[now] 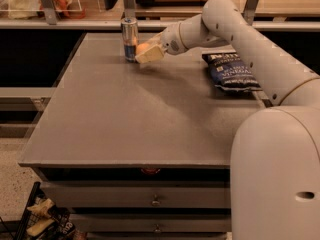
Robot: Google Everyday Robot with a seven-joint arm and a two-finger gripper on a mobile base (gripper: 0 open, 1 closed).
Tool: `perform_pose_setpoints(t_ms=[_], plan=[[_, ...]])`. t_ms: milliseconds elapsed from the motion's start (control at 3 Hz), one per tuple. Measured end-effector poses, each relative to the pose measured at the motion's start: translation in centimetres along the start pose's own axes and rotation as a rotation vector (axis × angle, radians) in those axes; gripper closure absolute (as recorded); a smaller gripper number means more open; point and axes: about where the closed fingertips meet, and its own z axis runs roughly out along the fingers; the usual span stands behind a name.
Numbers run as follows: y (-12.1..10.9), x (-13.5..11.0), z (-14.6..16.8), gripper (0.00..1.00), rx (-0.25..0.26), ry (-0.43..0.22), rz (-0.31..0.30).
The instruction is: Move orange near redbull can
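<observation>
Grey and matte, the table (125,114) fills most of the view, with drawers (155,200) below its near edge. At its far side, left of centre, the redbull can (129,39) stands upright, silver and blue with a silver top. Just to the right of the can, and a little nearer, is the orange (142,48), between the opening cream-coloured fingers of the gripper (146,53). Only the fruit's top and left side show past the fingers. It sits very close to the can, but whether the two touch cannot be told, nor whether the orange rests on the table or hangs just above it. The white arm (240,34) reaches in from the right, over the far right part of the table, and the robot's pale body (277,174) bulks large in the near right corner. Under the arm, near the table's right edge, a dark blue chip bag (231,71) lies flat, well apart from the can and the orange.
</observation>
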Motion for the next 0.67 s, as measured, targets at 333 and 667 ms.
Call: perform_pose_setpoints(t_ms=[333, 667], plan=[[0.06, 0.17, 0.21, 0.36, -0.007, 0.001, 0.009], [0.14, 0.36, 0.39, 0.13, -0.013, 0.003, 0.017]])
